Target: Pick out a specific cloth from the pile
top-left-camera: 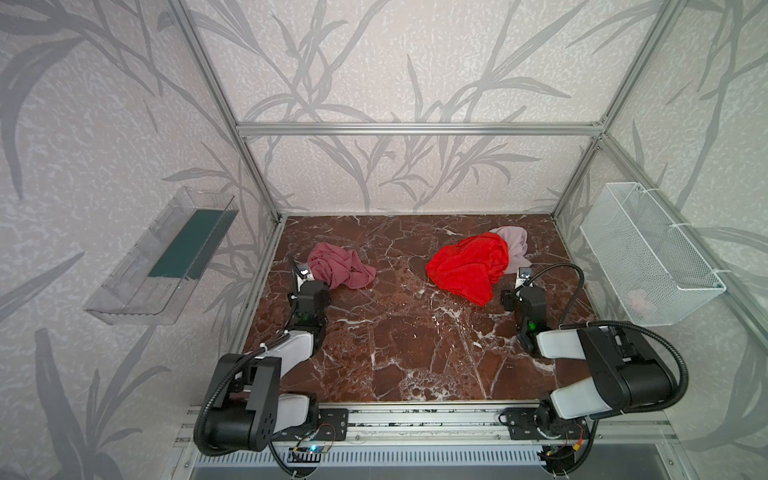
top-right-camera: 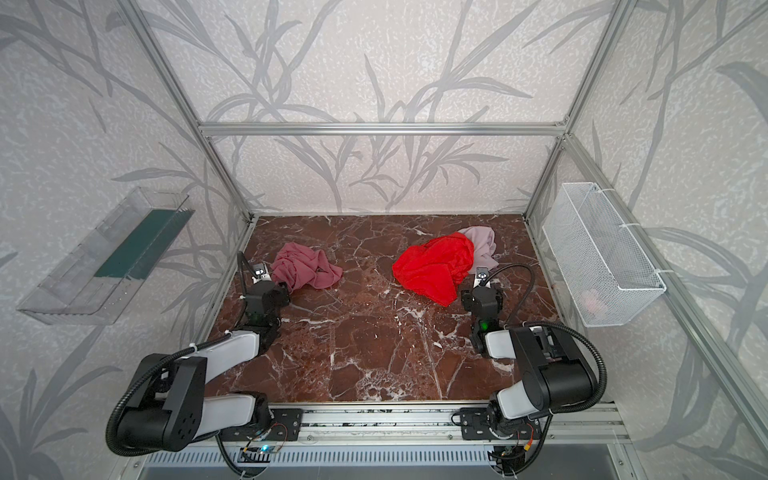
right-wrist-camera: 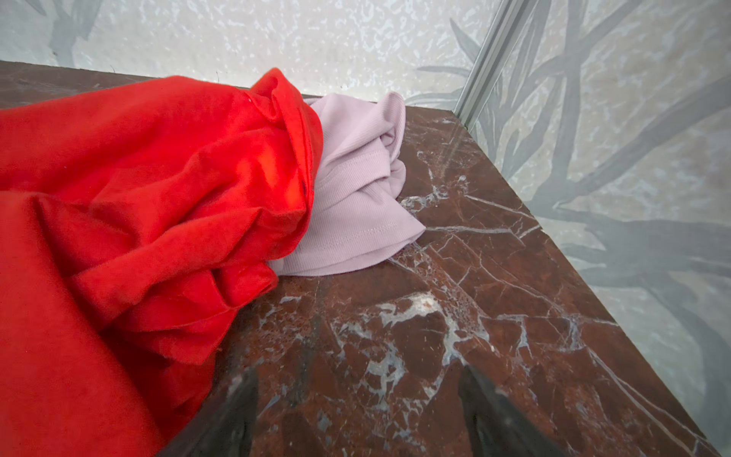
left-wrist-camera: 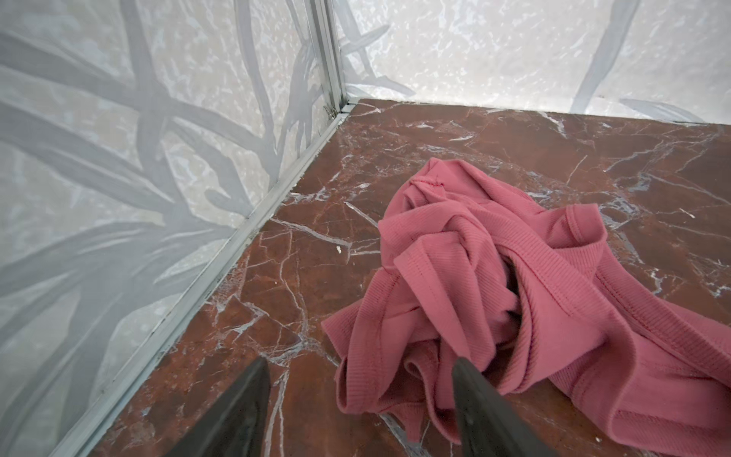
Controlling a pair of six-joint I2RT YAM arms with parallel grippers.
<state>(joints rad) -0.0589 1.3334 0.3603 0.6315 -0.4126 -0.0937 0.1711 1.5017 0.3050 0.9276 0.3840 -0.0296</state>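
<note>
The dusty rose cloth (top-left-camera: 340,268) (left-wrist-camera: 494,277) lies crumpled and alone on the left of the table, apart from the pile. What shows of the pile (top-left-camera: 478,262) is a bright red cloth (right-wrist-camera: 138,198) lying partly over a pale lilac-grey one (right-wrist-camera: 356,190) at the back right. My left gripper (left-wrist-camera: 360,361) (top-left-camera: 322,286) is open at the rose cloth's near edge, with a fold of that cloth lying below its fingers. My right gripper (right-wrist-camera: 360,370) (top-left-camera: 519,291) is open over bare marble just right of the red cloth, holding nothing.
The brown marble tabletop (top-left-camera: 415,332) is walled by patterned panels and aluminium posts. A clear plastic tray (top-left-camera: 158,257) hangs on the left wall. A white mesh basket (top-left-camera: 648,253) hangs on the right wall.
</note>
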